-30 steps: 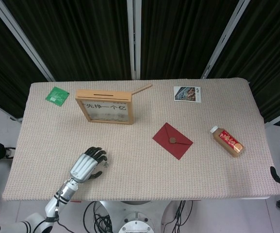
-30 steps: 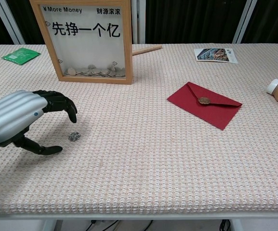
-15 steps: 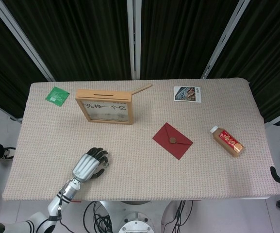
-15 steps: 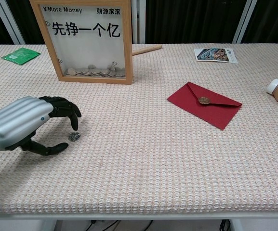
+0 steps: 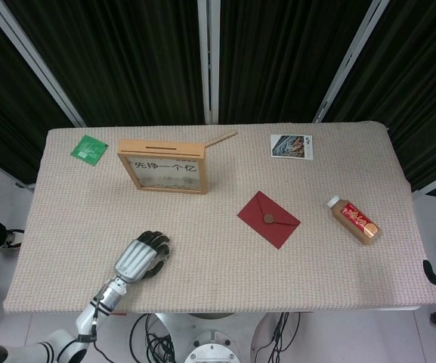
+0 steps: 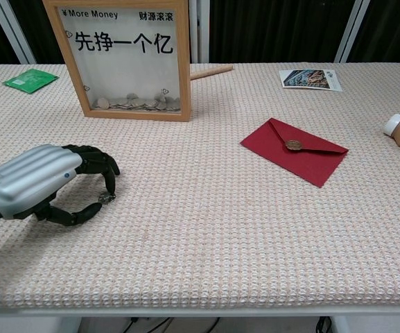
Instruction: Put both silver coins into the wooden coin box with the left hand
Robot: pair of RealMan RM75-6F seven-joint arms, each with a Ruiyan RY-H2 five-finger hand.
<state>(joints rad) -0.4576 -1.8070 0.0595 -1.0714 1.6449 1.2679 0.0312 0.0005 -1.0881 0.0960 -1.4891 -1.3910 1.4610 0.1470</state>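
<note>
Coin (image 6: 105, 198) lies flat at left robot hand (image 6: 47, 184) fingertips.

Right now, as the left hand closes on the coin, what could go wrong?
1. The coin lies flat on the woven cloth. The fingertips may slide over it or push it away instead of lifting it.
2. The box takes coins through a narrow slot in its top edge, so a loosely pinched coin could miss and drop.
3. Only one loose coin is visible; the others are in the box.
</note>
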